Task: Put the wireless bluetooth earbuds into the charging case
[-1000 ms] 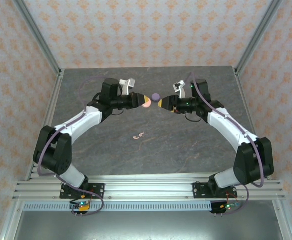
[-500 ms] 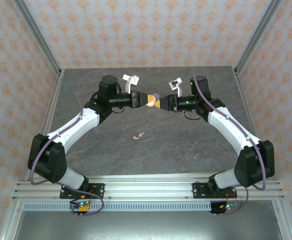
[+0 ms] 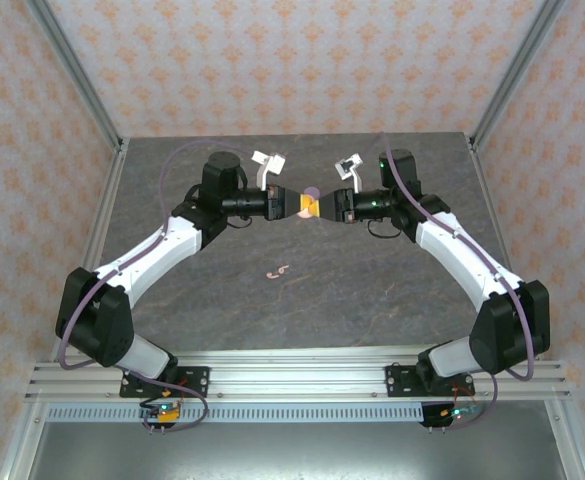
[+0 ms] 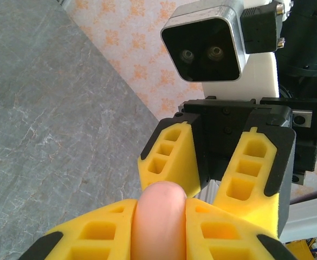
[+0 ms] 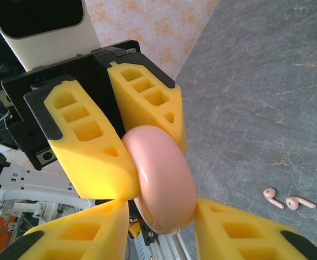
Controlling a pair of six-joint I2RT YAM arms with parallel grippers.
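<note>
A round pale pink charging case (image 4: 159,222) hangs in the air above the middle back of the table. My left gripper (image 3: 299,204) is shut on its flat faces. My right gripper (image 3: 315,207) faces it head-on, and its two yellow fingers (image 5: 239,233) are closing in on the case's rim (image 5: 161,179) from either side. In the left wrist view the right gripper's fingers (image 4: 172,157) stand just behind the case. Two pale pink earbuds (image 3: 278,270) lie loose on the table nearer the arms, side by side (image 5: 288,200).
The grey marbled table (image 3: 372,290) spreads out below. A small lilac round thing (image 3: 312,190) peeks out just behind the meeting grippers. Patterned walls and metal frame posts (image 3: 82,90) close in the back and sides.
Both grippers have come together at the middle, the left one bringing the pink case. The right jaws have narrowed around the case. The earbuds have not moved.
</note>
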